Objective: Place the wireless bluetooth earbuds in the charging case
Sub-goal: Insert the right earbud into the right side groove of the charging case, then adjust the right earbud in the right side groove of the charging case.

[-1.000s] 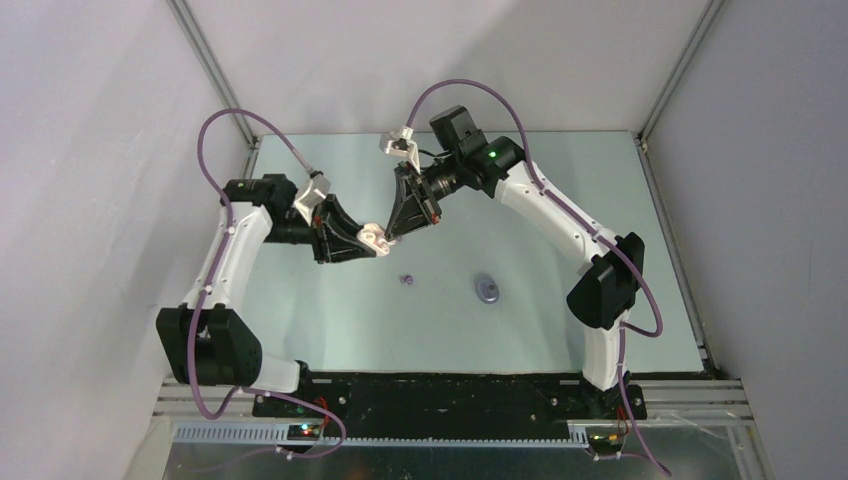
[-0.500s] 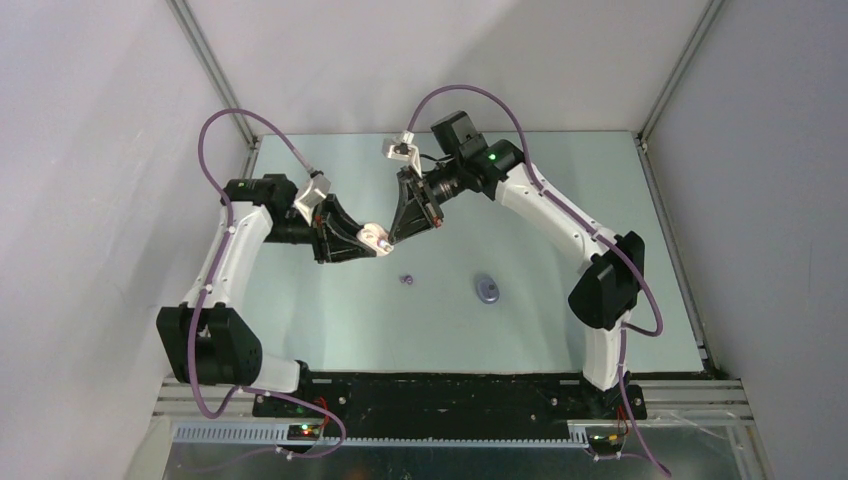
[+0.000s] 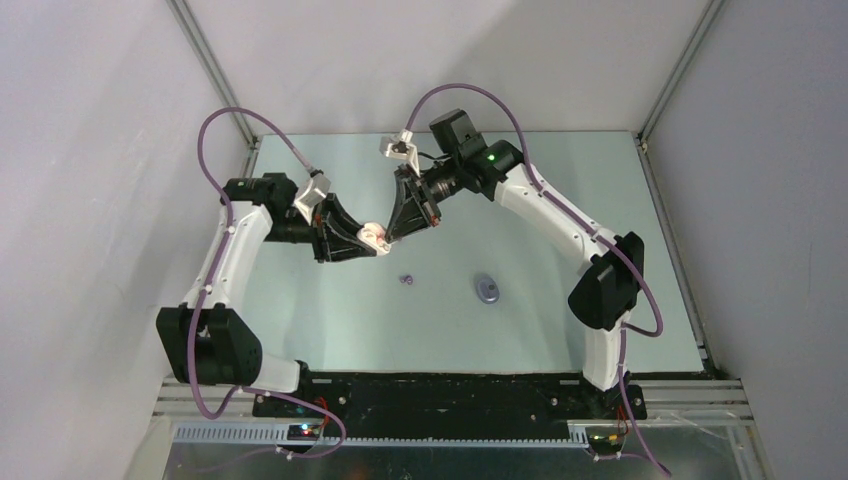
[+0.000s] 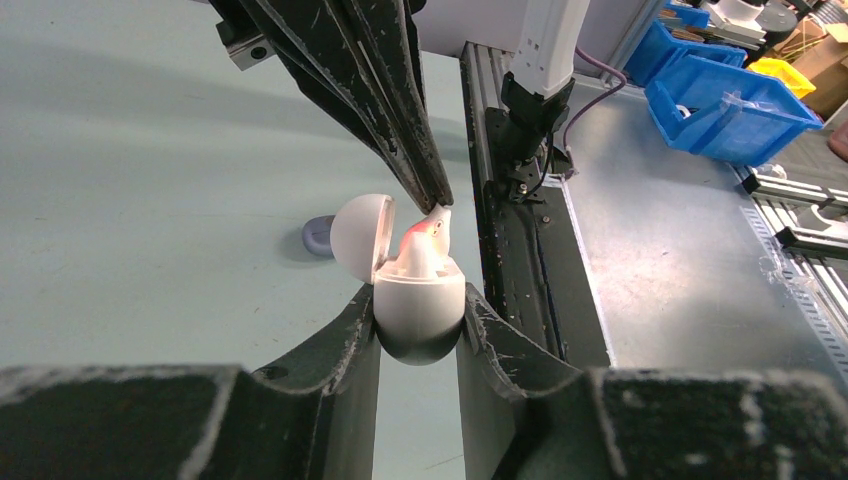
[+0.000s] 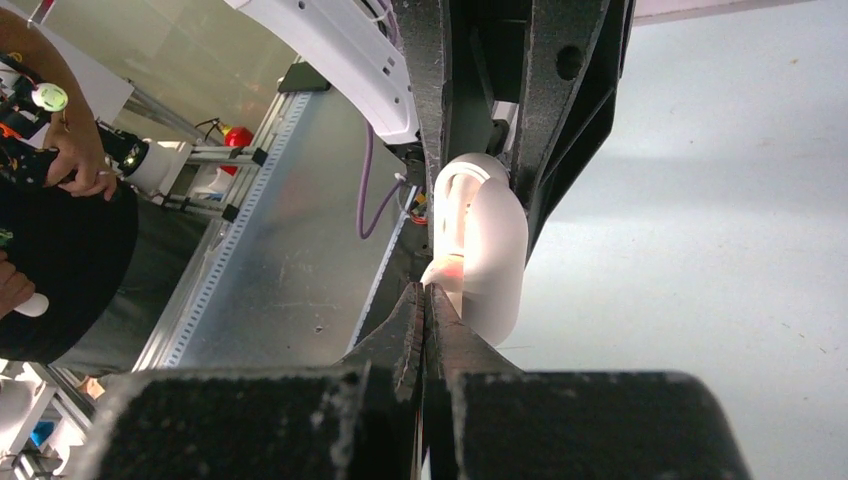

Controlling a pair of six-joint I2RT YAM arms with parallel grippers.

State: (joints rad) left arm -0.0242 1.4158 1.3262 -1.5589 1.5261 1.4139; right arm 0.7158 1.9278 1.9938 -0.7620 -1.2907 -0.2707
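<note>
My left gripper is shut on the lower half of a white charging case, held above the table with its lid swung open to the left. A white earbud stands in the case, lit by a red glow. My right gripper is shut, and its tips touch the top of that earbud from above. The right wrist view shows the shut right gripper against the earbud and the case. A purple earbud lies on the table below.
A small grey-purple oval case lies on the table right of the purple earbud, and it shows behind the white lid as the oval case. Enclosure walls stand at the back and both sides. Blue bins sit off the table.
The right gripper has shifted slightly at the case, its tips staying on the white earbud. The left arm and the things on the table have not moved.
</note>
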